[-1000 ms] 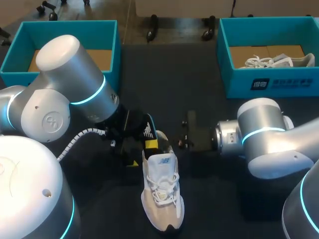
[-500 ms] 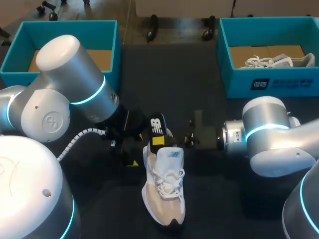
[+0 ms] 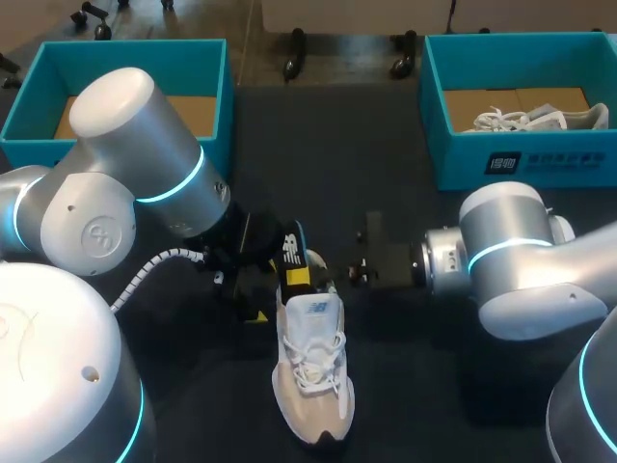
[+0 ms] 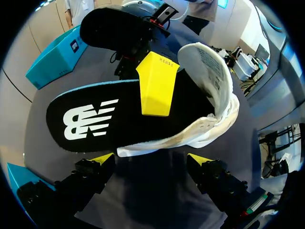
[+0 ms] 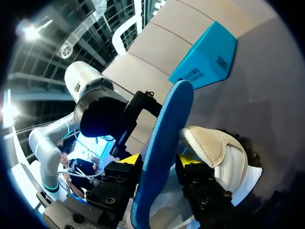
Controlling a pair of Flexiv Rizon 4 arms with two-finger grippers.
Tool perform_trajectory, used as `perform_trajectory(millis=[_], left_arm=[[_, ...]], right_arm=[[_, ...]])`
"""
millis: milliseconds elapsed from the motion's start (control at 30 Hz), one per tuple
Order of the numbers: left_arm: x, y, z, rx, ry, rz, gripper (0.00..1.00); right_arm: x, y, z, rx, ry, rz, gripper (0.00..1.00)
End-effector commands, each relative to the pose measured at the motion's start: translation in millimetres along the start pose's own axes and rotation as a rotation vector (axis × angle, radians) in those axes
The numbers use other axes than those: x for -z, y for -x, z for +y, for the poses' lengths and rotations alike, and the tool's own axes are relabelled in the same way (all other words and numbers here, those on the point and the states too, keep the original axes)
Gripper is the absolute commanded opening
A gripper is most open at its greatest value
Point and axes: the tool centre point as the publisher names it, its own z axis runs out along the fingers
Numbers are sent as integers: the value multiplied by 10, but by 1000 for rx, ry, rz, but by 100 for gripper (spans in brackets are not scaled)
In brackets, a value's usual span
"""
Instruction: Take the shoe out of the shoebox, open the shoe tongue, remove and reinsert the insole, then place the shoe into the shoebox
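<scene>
The white and beige shoe (image 3: pixel 310 371) lies on the dark table, toe toward the front edge. Its black insole (image 3: pixel 292 258), with a white logo and blue underside, sticks up out of the shoe's opening. My right gripper (image 3: pixel 313 282) is shut on the insole; in the right wrist view the insole's blue edge (image 5: pixel 162 138) runs between the two yellow tips of the right gripper (image 5: pixel 159 160). In the left wrist view the insole (image 4: pixel 114 119) and the shoe (image 4: pixel 212 95) lie just ahead of my left gripper (image 4: pixel 151 160), which is open and holds nothing.
A teal shoebox (image 3: pixel 217 77) stands at the back left. A second teal shoebox (image 3: pixel 501 159) at the back right holds another pale shoe (image 3: pixel 540 119). My left arm's elbow (image 3: pixel 125 174) bulks over the table's left side.
Half a second ago the right gripper had lifted the insole higher and pulled rightward; now it is lower and back left, with the insole closer to the shoe. Left arm unchanged.
</scene>
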Motion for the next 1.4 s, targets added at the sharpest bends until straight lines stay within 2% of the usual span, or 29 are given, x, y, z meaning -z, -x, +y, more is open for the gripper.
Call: perform_trajectory(millis=[33, 367, 700, 833, 900, 933, 1067, 1233, 1400], left_arm=[[0, -11, 7, -1, 0, -2, 100], [0, -11, 7, -1, 0, -2, 100], [0, -11, 7, -1, 0, -2, 100], [0, -11, 7, -1, 0, -2, 100], [0, -11, 7, -1, 0, -2, 100], [0, -11, 7, -1, 0, -2, 100], [0, -11, 7, -1, 0, -2, 100], [0, -11, 7, -1, 0, -2, 100], [0, -11, 7, -1, 0, -2, 100]], right_arm=[[13, -85, 8, 6, 5, -36, 47], [79, -56, 16, -1, 25, -70, 45], [-49, -9, 72, -37, -15, -147, 44], [-65, 13, 95, -49, -18, -168, 35], [-62, 31, 98, -59, -14, -173, 4], [-56, 42, 95, -63, -11, -174, 0], [-14, 95, 57, -85, 4, -151, 0], [81, 202, -25, -113, 35, -10, 0], [137, 210, -99, -97, 65, 72, 0]])
